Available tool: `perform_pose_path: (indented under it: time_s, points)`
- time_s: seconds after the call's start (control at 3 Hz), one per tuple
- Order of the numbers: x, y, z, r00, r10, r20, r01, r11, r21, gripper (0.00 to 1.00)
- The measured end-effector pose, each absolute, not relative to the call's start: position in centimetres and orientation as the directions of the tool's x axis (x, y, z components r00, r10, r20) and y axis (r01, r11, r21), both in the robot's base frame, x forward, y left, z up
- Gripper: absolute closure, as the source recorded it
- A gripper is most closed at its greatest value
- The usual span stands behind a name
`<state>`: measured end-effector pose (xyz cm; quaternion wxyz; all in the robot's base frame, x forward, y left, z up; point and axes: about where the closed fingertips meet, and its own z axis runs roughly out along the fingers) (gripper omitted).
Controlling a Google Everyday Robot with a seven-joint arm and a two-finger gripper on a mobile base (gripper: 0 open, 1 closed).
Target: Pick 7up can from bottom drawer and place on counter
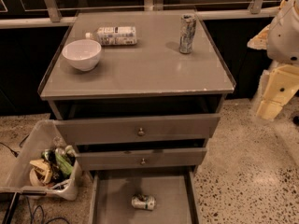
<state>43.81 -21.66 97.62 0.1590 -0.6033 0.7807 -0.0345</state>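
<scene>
The 7up can [143, 202], green and white, lies on its side on the floor of the open bottom drawer [175, 192], near the drawer's front middle. The counter [149, 66] is the grey cabinet top above it. My arm comes in at the right edge of the view, beside the cabinet. My gripper [269, 107] hangs there well above counter height, well to the right of the counter and far above the can. It holds nothing that I can see.
A white bowl [81, 54], a white-labelled plastic bottle [112, 35] lying on its side and a tall slim patterned can [187, 33] are on the counter. Two upper drawers [138, 129] stand slightly pulled out. A bin of rubbish [44, 164] sits on the floor at the left.
</scene>
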Motion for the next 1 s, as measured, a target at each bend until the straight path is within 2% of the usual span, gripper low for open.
perform_pose_path:
  time_s: [0.33, 0.67, 1.0]
  points:
    - [43.8, -21.7, 97.6, -0.221, -0.953, -0.207, -0.931, 0.270, -0.246, 0.00]
    - [44.4, -21.2, 94.9, -0.225, -0.940, -0.259, -0.932, 0.284, -0.223, 0.00]
    - [43.9, -20.3, 86.8, -0.217, -0.895, -0.389, -0.948, 0.288, -0.136, 0.00]
